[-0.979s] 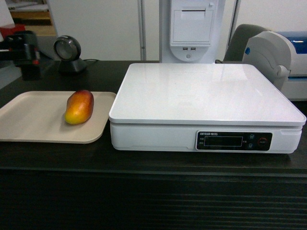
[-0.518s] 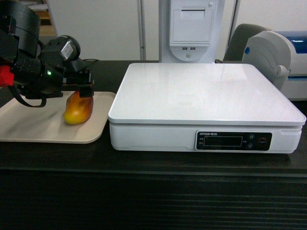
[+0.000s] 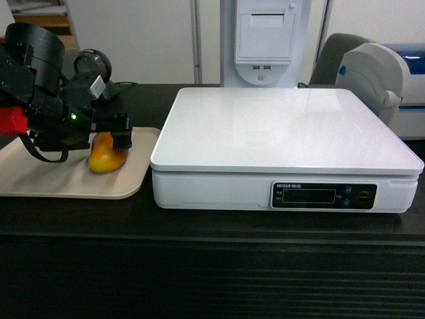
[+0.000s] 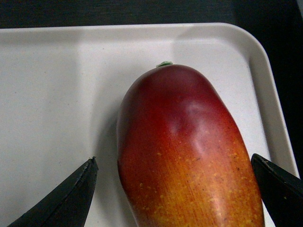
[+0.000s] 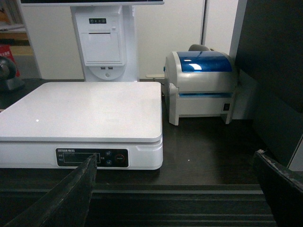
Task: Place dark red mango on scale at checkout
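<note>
**Left jaws spread around the mango on the tray; scale top bare of fruit**

The checkout fills the lower half of the head view: a dark wood-grain surface with a ribbed, slatted front panel. On it, right of centre, sits the scale, a broad white square platform with a dark display strip and buttons on its front face. Behind the scale stands a white receipt-printer column, and to the right a white label printer with a blue lid.

Left of the scale, just beside it, lies a flat beige tray. The left arm, black with a red part and a green light, leans over this tray from the left. Its left gripper is lowered over the dark red mango, which lies on the tray's right part, well short of the scale.

From the left wrist view, the mango points its stem end away from the camera, red there and turning orange-yellow nearer. The jaws stand wide apart, one fingertip on either side of the fruit, with tray showing between the left finger and the skin; no grip is visible.

The right gripper hangs before the counter's front, jaws spread wide and holding nothing.
</note>
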### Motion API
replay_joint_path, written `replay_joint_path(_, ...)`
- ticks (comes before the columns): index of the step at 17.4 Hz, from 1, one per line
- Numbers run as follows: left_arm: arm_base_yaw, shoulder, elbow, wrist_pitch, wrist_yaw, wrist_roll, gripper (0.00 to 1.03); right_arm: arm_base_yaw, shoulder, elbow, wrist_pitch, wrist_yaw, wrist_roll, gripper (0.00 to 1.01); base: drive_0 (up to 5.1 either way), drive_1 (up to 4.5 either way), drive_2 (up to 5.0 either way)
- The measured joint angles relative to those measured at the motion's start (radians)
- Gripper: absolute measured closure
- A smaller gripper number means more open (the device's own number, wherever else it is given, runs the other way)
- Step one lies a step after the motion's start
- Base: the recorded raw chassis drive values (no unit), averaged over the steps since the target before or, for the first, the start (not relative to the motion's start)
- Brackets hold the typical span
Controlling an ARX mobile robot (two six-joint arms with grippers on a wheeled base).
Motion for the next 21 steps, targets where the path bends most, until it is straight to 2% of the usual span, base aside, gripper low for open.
replay_joint_path(8, 0.004, 0.03, 0.003, 0.049, -0.013, 0.054, 0.07, 0.0, 0.0, 0.0, 0.0, 0.0, 0.0, 0.03, 0.0, 0.0, 0.0)
replay_joint_path(10, 0.0, 0.037, 0.003, 0.064, -0.01, 0.06, 0.32, 0.0, 0.0, 0.0, 0.0, 0.0, 0.0, 0.03, 0.0, 0.0, 0.0)
replay_joint_path(12, 0.001, 0.037, -0.003, 0.078, -0.01, 0.061, 0.39, 0.0, 0.0, 0.0, 0.0, 0.0, 0.0, 0.03, 0.0, 0.0, 0.0)
replay_joint_path(19, 0.005, -0.121, -0.161, 0.133, -0.011, 0.072, 0.4, 0.0, 0.0, 0.0, 0.0, 0.0, 0.0, 0.03, 0.0, 0.0, 0.0)
replay_joint_path(21, 0.003, -0.137, -0.165, 0.136, -0.011, 0.072, 0.4, 0.0, 0.0, 0.0, 0.0, 0.0, 0.0, 0.03, 0.0, 0.0, 0.0)
